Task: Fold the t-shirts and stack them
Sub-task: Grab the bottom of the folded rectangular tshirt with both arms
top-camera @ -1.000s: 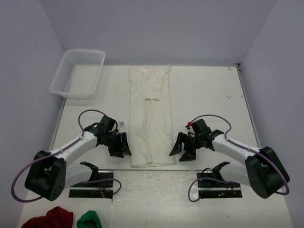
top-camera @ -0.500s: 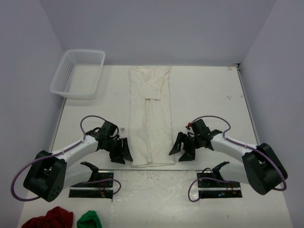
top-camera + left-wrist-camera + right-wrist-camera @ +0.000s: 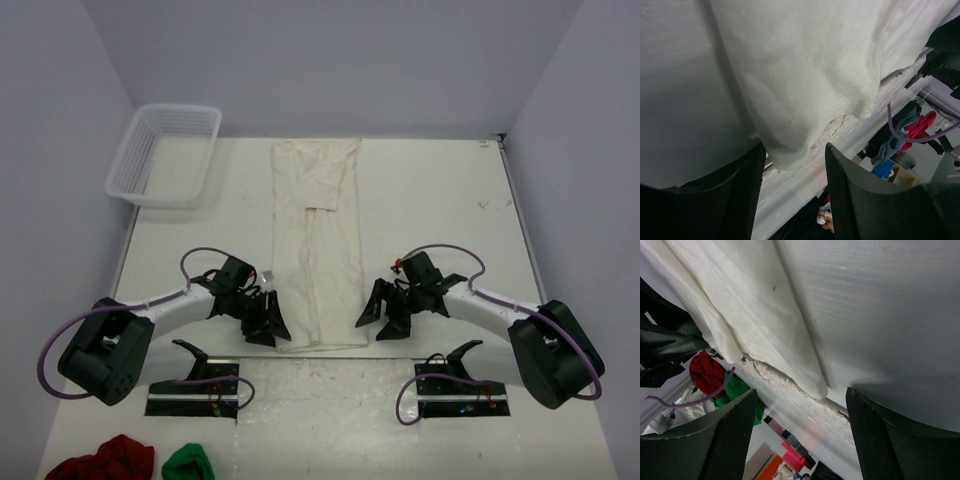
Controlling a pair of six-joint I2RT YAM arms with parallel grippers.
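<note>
While the off-white t-shirt (image 3: 315,240) lies folded into a strip right of the plastic basket (image 3: 165,155), the left gripper (image 3: 272,326) and right gripper (image 3: 376,322) flank its near corners, jaws apart, seemingly gripping nothing, so crosswise folds and stacking remain.

We see a matt, finely ribbed cloth t-shirt (image 3: 316,250) on a smooth white surface (image 3: 430,200), chipped rough at its edge.
</note>
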